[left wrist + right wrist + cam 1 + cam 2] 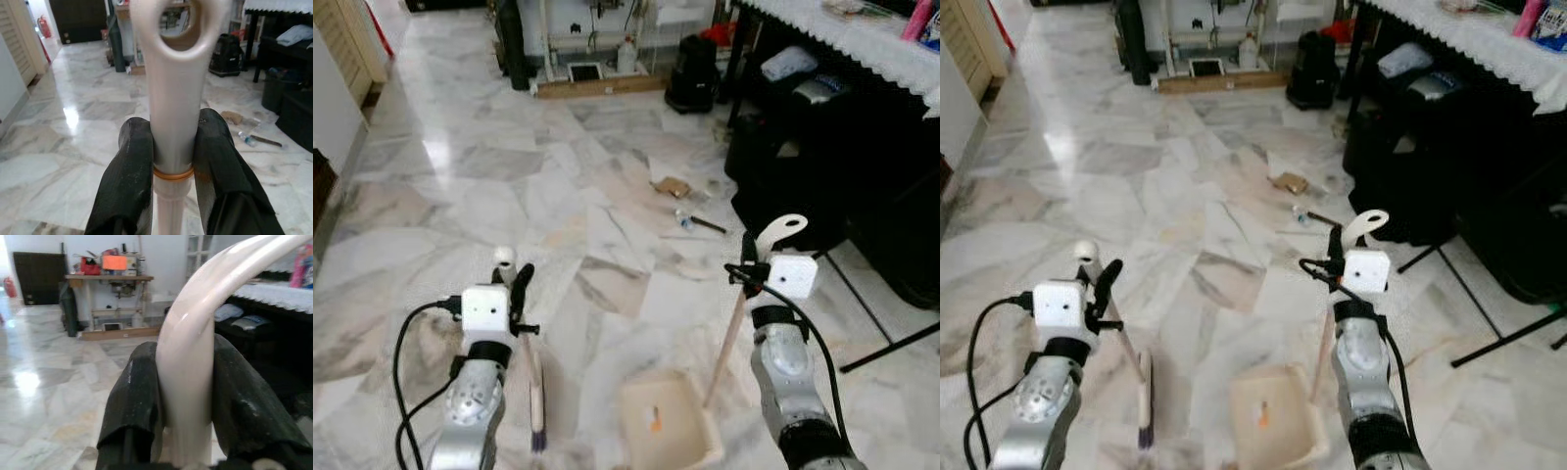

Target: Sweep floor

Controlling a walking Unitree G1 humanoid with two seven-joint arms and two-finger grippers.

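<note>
In the left eye view, a marble floor [558,186] is seen ahead of the robot. The left gripper [516,290] is held low on the robot's left, its black fingers pinched on the pale handle of a broom [534,387], whose dark bristles rest on the floor just below. The right gripper [751,257] is held on the robot's right, its fingers pinched on the looped handle of a dustpan [671,421]. The dustpan tray lies flat on the floor between the two arms, with a small orange scrap [655,419] inside it. Farther ahead, a brown scrap of litter [671,186] and a small bottle [683,219] lie on the floor near a dark table [862,59] covered with a white lace cloth.

In the right eye view, the same layout is shown from slightly to the side.

In the left wrist view, the broom handle [175,98] is seen clamped between the two black fingers [131,176], an orange band ringing it between the fingers, below their tips.

In the right wrist view, the curved cream dustpan handle [195,342] is seen squeezed between the fingers [134,401]. A workbench [107,281] stands against the far wall.
</note>
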